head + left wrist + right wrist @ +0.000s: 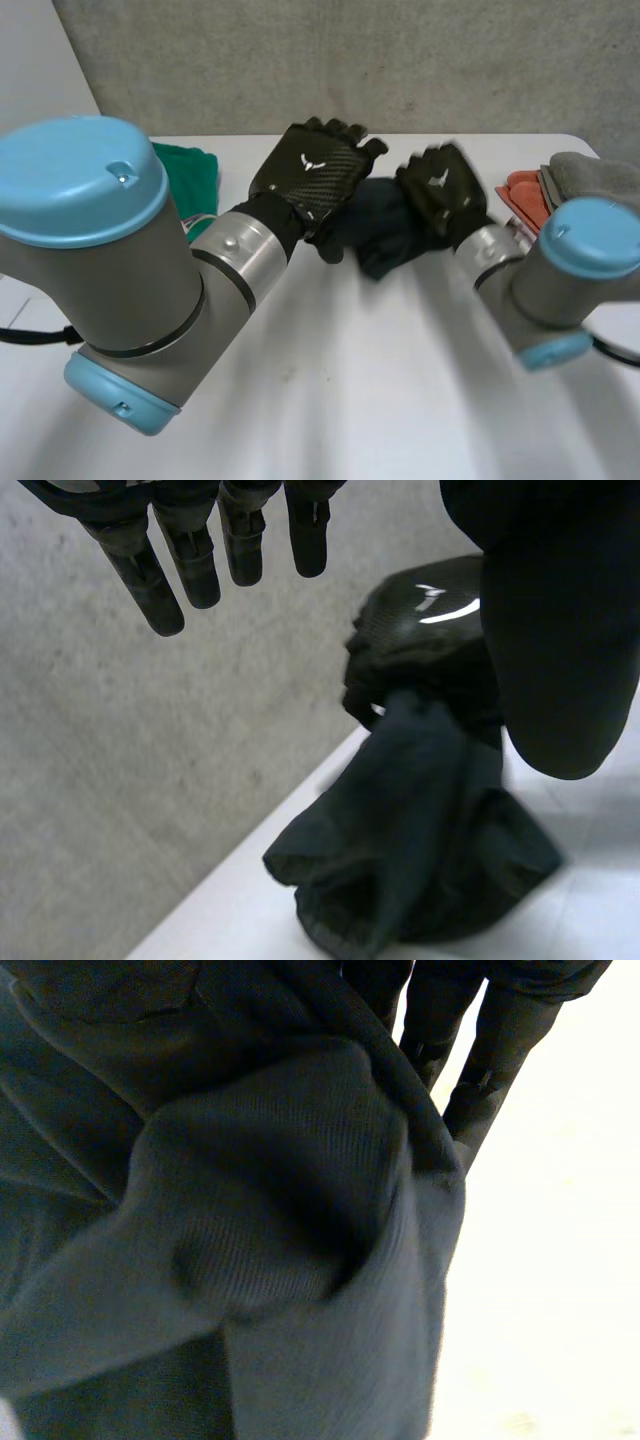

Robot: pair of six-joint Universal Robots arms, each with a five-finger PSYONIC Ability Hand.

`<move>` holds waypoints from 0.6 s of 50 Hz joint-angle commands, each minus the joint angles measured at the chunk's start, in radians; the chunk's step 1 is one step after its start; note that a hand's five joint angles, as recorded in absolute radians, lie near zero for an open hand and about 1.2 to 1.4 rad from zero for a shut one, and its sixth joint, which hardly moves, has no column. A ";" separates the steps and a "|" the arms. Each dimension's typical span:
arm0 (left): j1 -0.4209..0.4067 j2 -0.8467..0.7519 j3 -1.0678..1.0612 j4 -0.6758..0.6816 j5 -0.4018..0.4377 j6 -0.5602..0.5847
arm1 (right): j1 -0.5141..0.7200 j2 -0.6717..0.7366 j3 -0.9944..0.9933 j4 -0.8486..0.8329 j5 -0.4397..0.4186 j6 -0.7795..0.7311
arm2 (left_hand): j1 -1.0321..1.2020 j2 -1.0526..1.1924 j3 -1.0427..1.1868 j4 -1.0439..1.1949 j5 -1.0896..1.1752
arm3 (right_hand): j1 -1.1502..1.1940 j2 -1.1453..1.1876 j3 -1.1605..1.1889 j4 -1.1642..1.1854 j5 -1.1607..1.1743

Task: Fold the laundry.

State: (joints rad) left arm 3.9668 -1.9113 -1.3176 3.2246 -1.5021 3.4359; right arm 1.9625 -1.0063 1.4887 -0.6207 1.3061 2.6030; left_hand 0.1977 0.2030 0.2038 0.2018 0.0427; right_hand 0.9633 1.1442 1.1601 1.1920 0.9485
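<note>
Right hand (440, 190) pinches the crumpled dark navy cloth (385, 235) in a bunch, its lower part hanging above the white table (350, 400). Left hand (310, 170) above the table, fingers straight, empty. Risk: the bunched grip hides the edges - crooked fold, or the cloth slips out.

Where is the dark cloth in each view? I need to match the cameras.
Head view: dark cloth between the left hand and the right hand.
Left wrist view: cloth beyond the left hand's fingers, hanging from the right hand above the white table.
Right wrist view: cloth bunched under the palm, against its own fingers.
Shared landmark: the right hand gripping it.
</note>
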 commanded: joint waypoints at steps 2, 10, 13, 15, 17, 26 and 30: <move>-0.011 0.029 0.014 0.037 0.078 -0.001 | -0.148 0.017 -0.191 -0.005 -0.120 0.014 | -0.005 -0.010 -0.011 -0.009 -0.024 | 0.433 0.252 0.236 0.204 0.273; -0.032 0.029 0.029 0.038 0.086 0.000 | -0.303 0.116 -0.430 -0.007 -0.134 0.121 | -0.002 -0.007 -0.008 -0.006 -0.021 | 0.433 0.252 0.236 0.204 0.273; -0.046 0.029 0.029 0.040 0.089 0.002 | -0.384 0.161 -0.487 -0.014 -0.142 0.183 | -0.002 -0.007 -0.008 -0.006 -0.021 | 0.433 0.252 0.236 0.204 0.273; -0.057 0.028 0.029 0.041 0.089 0.002 | -0.437 0.195 -0.524 -0.030 -0.145 0.219 | -0.002 -0.007 -0.008 -0.006 -0.021 | 0.433 0.252 0.236 0.204 0.273; -0.060 0.024 0.028 0.043 0.089 0.002 | -0.468 0.227 -0.550 -0.040 -0.149 0.242 | -0.002 -0.007 -0.008 -0.006 -0.021 | 0.433 0.252 0.236 0.204 0.273; -0.063 0.017 0.023 0.043 0.089 0.002 | -0.615 0.411 -0.630 -0.068 -0.294 0.304 | 0.004 -0.001 -0.002 0.000 -0.016 | 0.433 0.252 0.236 0.204 0.273; -0.063 0.017 0.015 0.043 0.089 0.002 | -0.691 0.433 -0.576 -0.073 -0.381 0.304 | 0.007 0.002 0.001 0.003 -0.013 | 0.433 0.252 0.236 0.204 0.273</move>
State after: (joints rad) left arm 3.9029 -1.8940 -1.2939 3.2675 -1.4128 3.4377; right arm 1.3553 -0.6130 0.8638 -0.6860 1.0316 2.9087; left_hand 0.1977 0.2030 0.2038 0.2017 0.0427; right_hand 0.9633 1.1561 1.1840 1.1973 0.9974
